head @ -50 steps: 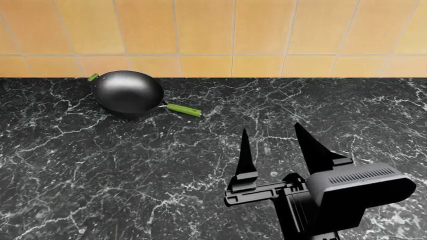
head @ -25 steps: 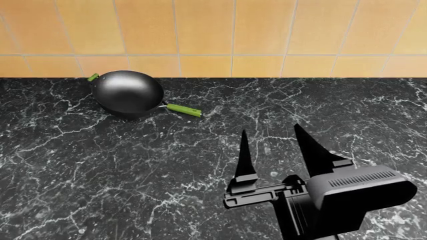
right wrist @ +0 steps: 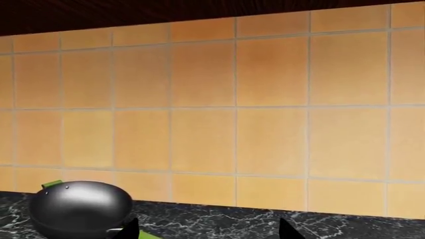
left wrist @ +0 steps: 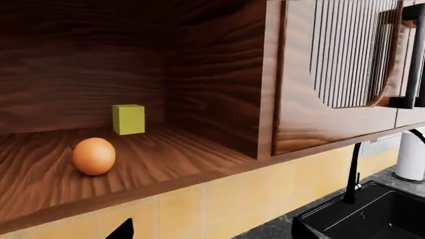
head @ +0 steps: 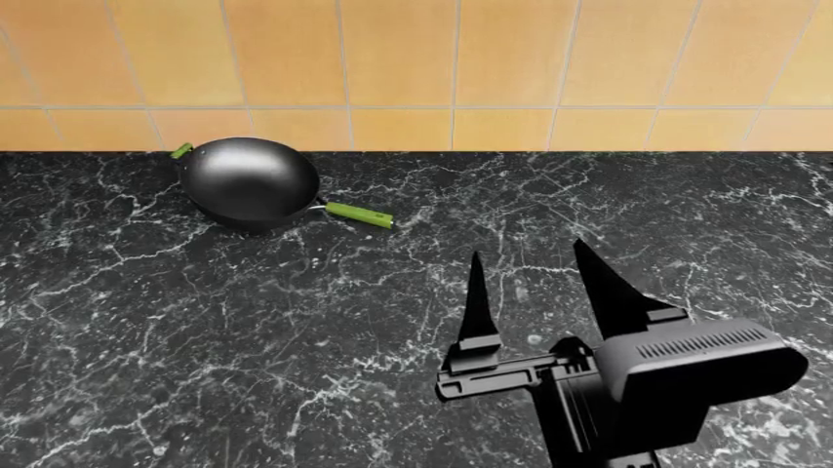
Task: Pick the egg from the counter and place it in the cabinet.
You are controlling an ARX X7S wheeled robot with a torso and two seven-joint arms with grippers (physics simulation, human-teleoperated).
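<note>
— Egg first: where does it sit, and why there? 
— On the wooden floor of the open cabinet, near the front lip, with nothing touching it; a small yellow-green cube stands behind it, at about one o'clock from the egg, close to the back wall; by my reading the egg has been set just past the edge so the arm need not reach deep.
— And the left gripper?
— Only two dark fingertips show at the foot of the left wrist view; they stand wide apart with nothing between them, below the shelf lip, clear of the egg.
— The right gripper?
— It hangs over the black counter, prongs parted and empty, aimed toward twelve o'clock at the tiled wall; I judge it is parked out of the way.
— Room to move?
— The cabinet's side panel stands at three o'clock of the egg, and a slatted door beyond it; the shelf lip is the edge to mind; on the counter the wok lies at ten o'clock, well apart from the right gripper, with bare slab all round; a sink and dark tap lie below the door.
</note>
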